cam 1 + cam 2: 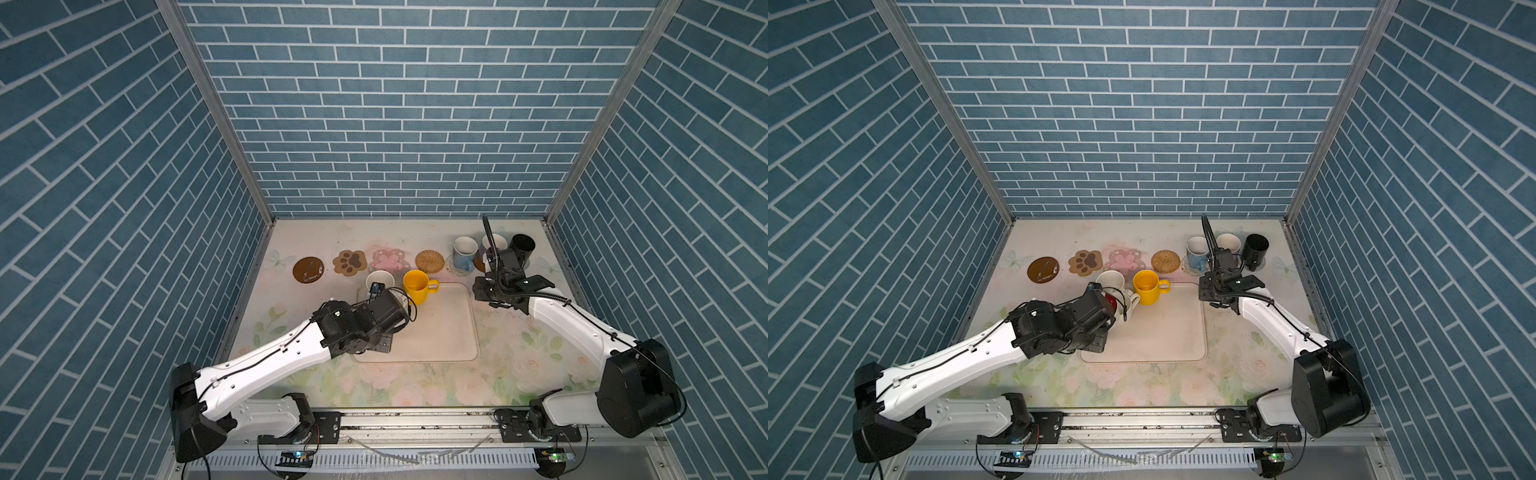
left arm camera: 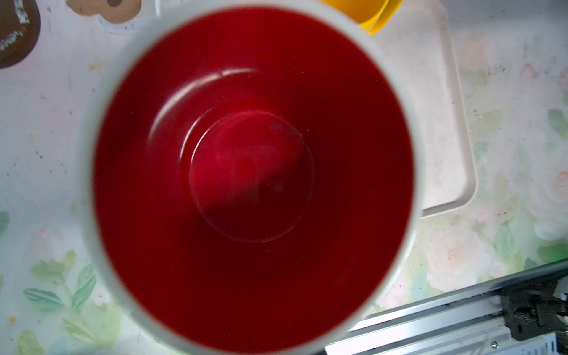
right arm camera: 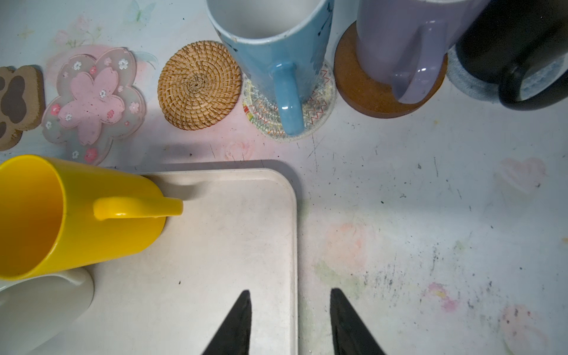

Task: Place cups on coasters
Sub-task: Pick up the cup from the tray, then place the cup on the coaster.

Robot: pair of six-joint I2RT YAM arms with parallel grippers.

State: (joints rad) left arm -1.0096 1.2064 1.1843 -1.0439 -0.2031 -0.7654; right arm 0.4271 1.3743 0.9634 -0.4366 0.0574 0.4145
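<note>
A white cup with a red inside (image 2: 252,172) fills the left wrist view. My left gripper (image 1: 1100,305) is shut on it over the tray's near left part, fingers hidden. A cream cup (image 1: 380,279) and a yellow cup (image 1: 417,286) stand beside it. The light blue cup (image 3: 270,46), lavender cup (image 3: 399,40) and black cup (image 3: 516,46) each stand on a coaster at the back right. The brown disc (image 1: 308,270), paw coaster (image 1: 350,262), pink flower coaster (image 3: 95,101) and rattan coaster (image 3: 199,86) are bare. My right gripper (image 3: 290,295) hangs open and empty over the tray's right edge.
The cream rectangular tray (image 1: 440,332) lies mid-table between the arms. Blue brick walls close in the back and both sides. A metal rail (image 1: 415,419) carrying both arm bases runs along the front edge.
</note>
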